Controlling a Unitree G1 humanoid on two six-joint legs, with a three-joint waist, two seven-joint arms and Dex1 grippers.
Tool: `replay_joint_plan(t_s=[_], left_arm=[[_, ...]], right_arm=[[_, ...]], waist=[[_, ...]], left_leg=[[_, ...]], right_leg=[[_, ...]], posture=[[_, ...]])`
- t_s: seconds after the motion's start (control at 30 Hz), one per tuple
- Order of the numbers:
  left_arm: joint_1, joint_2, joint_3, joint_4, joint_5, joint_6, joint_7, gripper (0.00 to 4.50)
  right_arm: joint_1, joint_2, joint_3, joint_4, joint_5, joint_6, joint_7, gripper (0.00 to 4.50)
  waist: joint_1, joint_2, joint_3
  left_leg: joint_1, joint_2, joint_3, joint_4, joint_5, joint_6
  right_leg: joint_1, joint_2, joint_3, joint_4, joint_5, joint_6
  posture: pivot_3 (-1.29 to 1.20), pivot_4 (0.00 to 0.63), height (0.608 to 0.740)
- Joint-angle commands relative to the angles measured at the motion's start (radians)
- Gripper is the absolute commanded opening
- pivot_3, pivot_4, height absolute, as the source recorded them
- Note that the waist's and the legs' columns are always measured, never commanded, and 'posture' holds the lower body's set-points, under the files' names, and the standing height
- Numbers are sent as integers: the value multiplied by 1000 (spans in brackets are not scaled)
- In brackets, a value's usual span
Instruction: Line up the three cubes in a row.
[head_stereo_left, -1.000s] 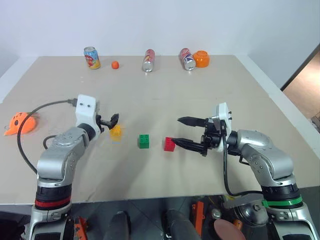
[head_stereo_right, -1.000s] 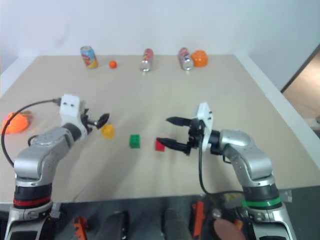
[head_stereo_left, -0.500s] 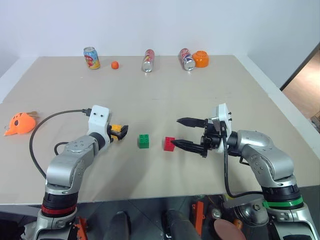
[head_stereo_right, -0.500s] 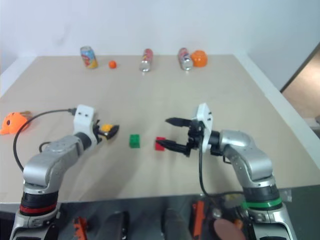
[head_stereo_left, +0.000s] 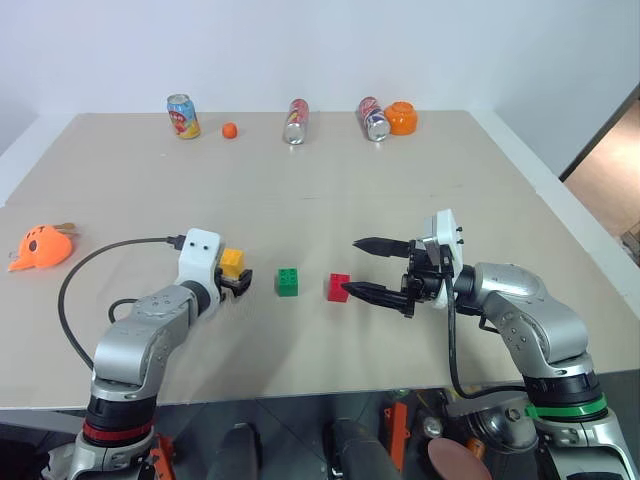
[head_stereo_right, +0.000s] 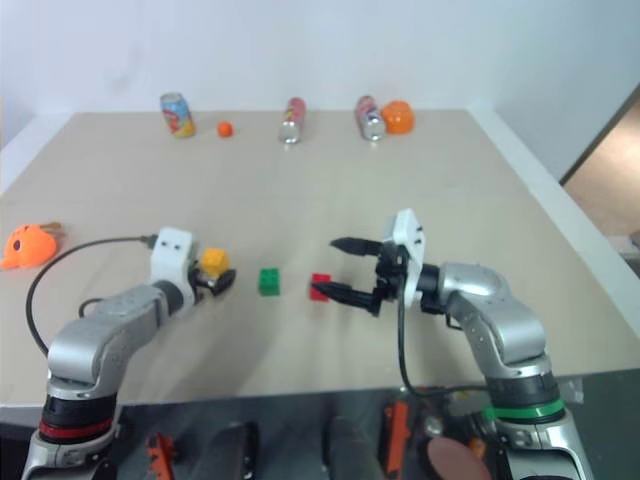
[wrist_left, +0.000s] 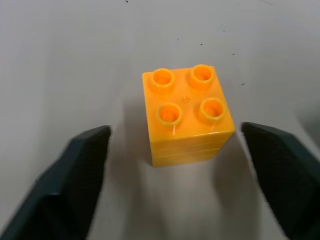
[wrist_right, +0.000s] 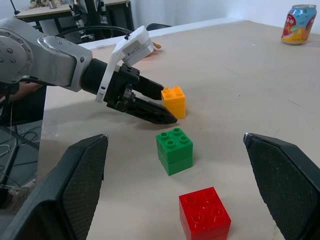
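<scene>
- Cubes nearly aligned: green cube (head_stereo_left: 287, 282) and red cube (head_stereo_left: 339, 288) sit side by side, the red just off the spread right gripper (head_stereo_left: 365, 268).
- Yellow cube (wrist_left: 186, 114) sits between the left gripper (wrist_left: 175, 165)'s parted fingers, ungripped and slightly out of line.

three soda cans (head_stereo_left: 183, 115), orange ball (head_stereo_left: 230, 130), orange plush toy (head_stereo_left: 38, 246), table (head_stereo_left: 320, 190)
</scene>
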Motion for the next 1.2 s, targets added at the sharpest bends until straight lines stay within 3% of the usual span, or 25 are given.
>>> replay_joint_plan(t_s=[0.03, 0.17, 0.2, 0.47, 0.67, 0.73, 0.8, 1.0, 1.2], left_arm=[[-20, 6, 1, -12, 9, -17, -3, 2660], [-37, 9, 1, 11, 17, -31, -6, 1353], [-40, 13, 2, 15, 19, -34, -8, 1300], [-34, 100, 38, 57, 7, -167, -118, 1301], [-55, 228, 142, 261, -63, -468, -389, 1301], [-64, 278, 159, 323, -146, -525, -592, 1301], [-57, 324, 152, 372, -192, -582, -768, 1301], [-91, 403, 81, 575, -197, -695, -1091, 1301], [-221, 396, -16, 805, -111, -827, -1234, 1301]], right_arm=[[-3, -5, -8, -45, 19, -5, 2, 4500], [-3, -4, -9, -42, 18, -6, 1, 4500], [-3, -4, -9, -41, 18, -6, 1, 4500], [-4, -10, -12, -41, 23, 0, 7, 4500], [-13, -16, -11, -31, 20, 1, 17, 4500], [-20, -18, -12, -28, 21, 3, 17, 4500], [-22, -18, -14, -28, 21, 4, 16, 4500], [-11, -22, -25, -48, 31, 18, 6, 4500], [-3, -33, -32, -66, 45, 32, -7, 4500]], waist=[[0, 0, 0], [0, 0, 0], [0, 0, 0], [-1, 0, 0], [-1, 0, 0], [-1, 0, 0], [-1, 0, 0], [-1, 0, 0], [2, 0, 0]], left_leg=[[0, 0, 0, 0, 0, 0], [0, 0, 0, 0, 0, 0], [0, 0, 0, 0, 0, 0], [0, 0, 0, -1, 0, 0], [0, 0, 0, -1, 0, 0], [0, 0, 0, -1, 0, 0], [-1, 0, 0, -1, 0, 0], [-2, 0, 1, -2, 0, -1], [-2, 0, 1, -2, 0, 0]], right_leg=[[0, 0, 0, 0, 0, 0], [0, 0, 0, 0, 0, 0], [0, 0, 0, 0, 0, 0], [-1, 0, 1, 0, 0, 0], [-2, 0, 1, 0, -1, -1], [-2, 0, 1, 0, -1, -1], [-2, 0, 1, -1, -1, -2], [-2, -1, 1, -2, -1, -2], [-3, -1, 0, -2, -1, -2]], posture=[[0, 150, 740], [0, 150, 740], [0, 150, 740], [0, 150, 740], [0, 150, 740], [0, 150, 740], [0, 150, 740], [0, 150, 740], [0, 150, 740]])
